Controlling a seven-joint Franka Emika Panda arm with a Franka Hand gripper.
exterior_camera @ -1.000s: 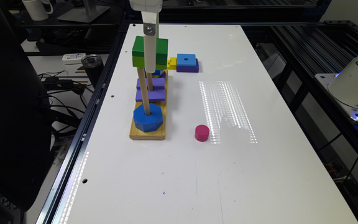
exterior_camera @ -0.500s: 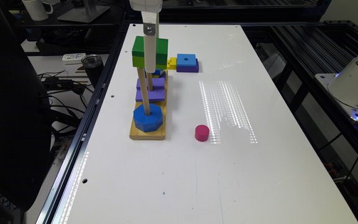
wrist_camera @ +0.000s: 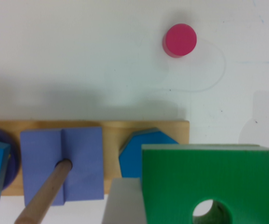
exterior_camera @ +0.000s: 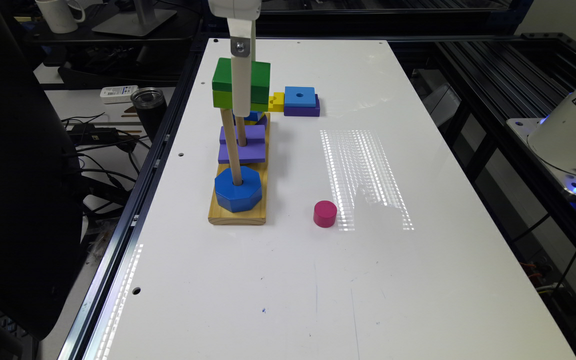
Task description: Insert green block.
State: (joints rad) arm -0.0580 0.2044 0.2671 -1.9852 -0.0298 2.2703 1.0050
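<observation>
White gripper (exterior_camera: 242,82) hangs over the far half of the table, fingers clamped on the green block (exterior_camera: 241,83), a square wooden piece with a round centre hole, dark green layer over lime green. Block held in the air above the wooden pegboard base (exterior_camera: 238,212), level with the top of the near wooden peg (exterior_camera: 231,147); whether the peg tip has entered the hole cannot be told. Wrist view: the block's green top face (wrist_camera: 211,179) with its hole, one pale finger (wrist_camera: 123,203) against its side.

Below, on the base: blue octagonal block (exterior_camera: 238,188) seated on the near peg; purple rectangular block (exterior_camera: 243,145) on the next peg (exterior_camera: 241,131); a further blue piece behind it, mostly hidden by the held block.

Between 3 and 4 o'clock from the held block in the exterior view, a square blue-over-purple block with a hole (exterior_camera: 301,101) lies on the table, a small yellow block (exterior_camera: 277,102) touching its side. Magenta cylinder (exterior_camera: 325,213) stands alone at 3 o'clock from the octagon, well apart from the base.

Surface: glossy white table (exterior_camera: 318,280) with edge holes, a striped light reflection, faint pen marks. Room: dark metal framing around the table, a dark tumbler (exterior_camera: 149,104), cables, a white mug (exterior_camera: 59,14).
</observation>
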